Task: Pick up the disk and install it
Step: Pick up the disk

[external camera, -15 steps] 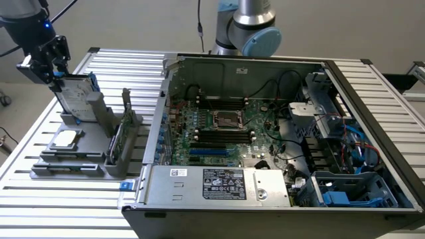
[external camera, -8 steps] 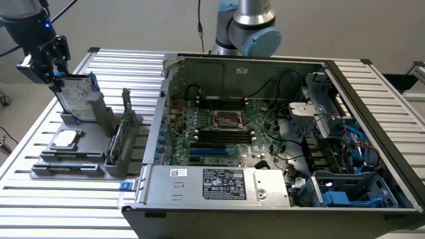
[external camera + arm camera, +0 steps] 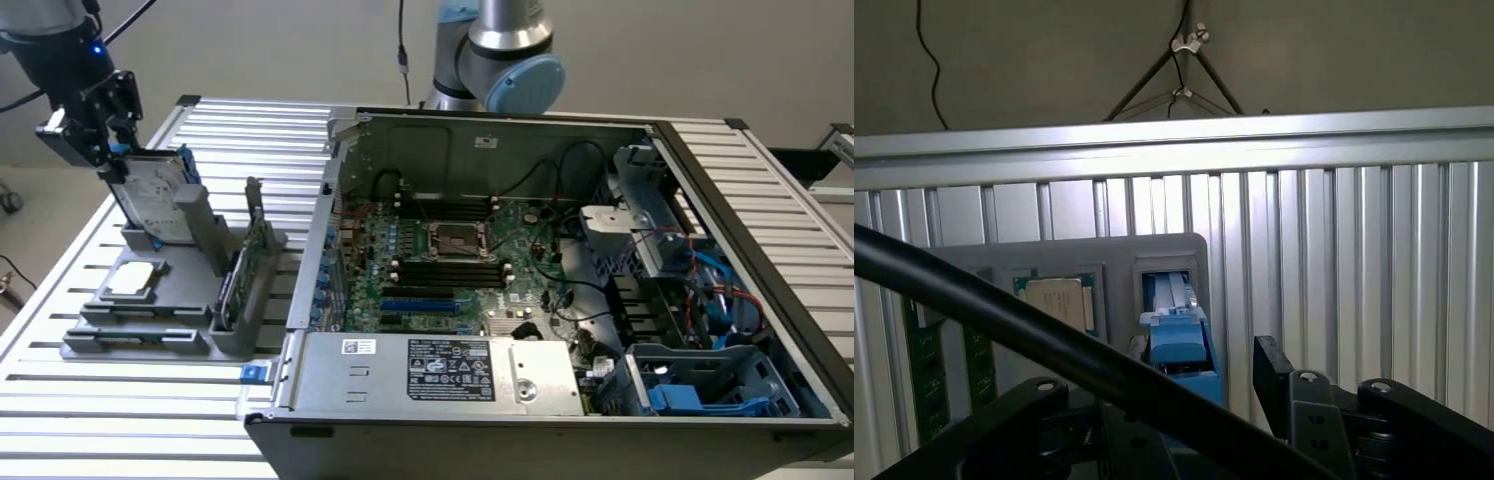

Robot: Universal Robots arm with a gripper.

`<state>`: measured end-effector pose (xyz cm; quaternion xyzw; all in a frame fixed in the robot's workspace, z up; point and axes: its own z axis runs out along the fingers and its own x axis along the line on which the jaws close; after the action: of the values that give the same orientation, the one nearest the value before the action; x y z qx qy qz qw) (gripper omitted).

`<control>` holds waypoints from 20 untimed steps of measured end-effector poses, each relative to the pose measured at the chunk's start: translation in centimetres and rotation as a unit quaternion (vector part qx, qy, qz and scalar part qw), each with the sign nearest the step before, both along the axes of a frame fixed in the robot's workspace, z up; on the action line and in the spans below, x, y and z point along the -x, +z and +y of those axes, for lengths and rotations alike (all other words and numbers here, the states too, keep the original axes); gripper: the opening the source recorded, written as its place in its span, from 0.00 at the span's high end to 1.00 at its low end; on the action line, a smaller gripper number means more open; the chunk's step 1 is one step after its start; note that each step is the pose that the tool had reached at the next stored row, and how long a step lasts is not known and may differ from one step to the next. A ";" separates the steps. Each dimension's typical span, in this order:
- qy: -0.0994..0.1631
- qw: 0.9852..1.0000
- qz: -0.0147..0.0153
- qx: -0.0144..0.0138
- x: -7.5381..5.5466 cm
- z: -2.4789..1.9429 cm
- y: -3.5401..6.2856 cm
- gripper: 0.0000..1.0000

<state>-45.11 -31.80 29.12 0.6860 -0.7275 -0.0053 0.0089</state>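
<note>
The disk [image 3: 147,195], silver-grey with a pale label and a blue bracket, stands on edge in a grey holder [image 3: 140,330] at the exterior view's left. My gripper [image 3: 110,148] hangs right at the disk's top corner. In the wrist view the disk's blue bracket [image 3: 1179,345] lies between my spread black fingers [image 3: 1294,395], and the jaws stand apart from it on both sides. The gripper [image 3: 1154,375] is open and holds nothing.
The open computer case [image 3: 320,300] fills the exterior view's middle and right, with a blue-lined bay [image 3: 694,385] at its near right corner. On the holder lie a silver chip [image 3: 134,280] and an upright green card [image 3: 234,275]. A black cable [image 3: 1004,310] crosses the wrist view.
</note>
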 end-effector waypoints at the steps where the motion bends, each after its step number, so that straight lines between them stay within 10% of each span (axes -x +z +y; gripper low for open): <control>1: 0.000 1.000 0.000 0.001 0.0 0.01 -0.01 0.46; 8: 0.000 1.000 -0.002 0.009 0.0 0.02 -0.09 0.46; 13: 0.000 1.000 -0.011 0.010 0.0 0.02 -0.29 0.46; 20: 0.000 1.000 -0.011 0.010 0.2 0.02 -0.31 0.46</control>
<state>-45.33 -31.77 28.81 0.6859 -0.7276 0.0096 0.0072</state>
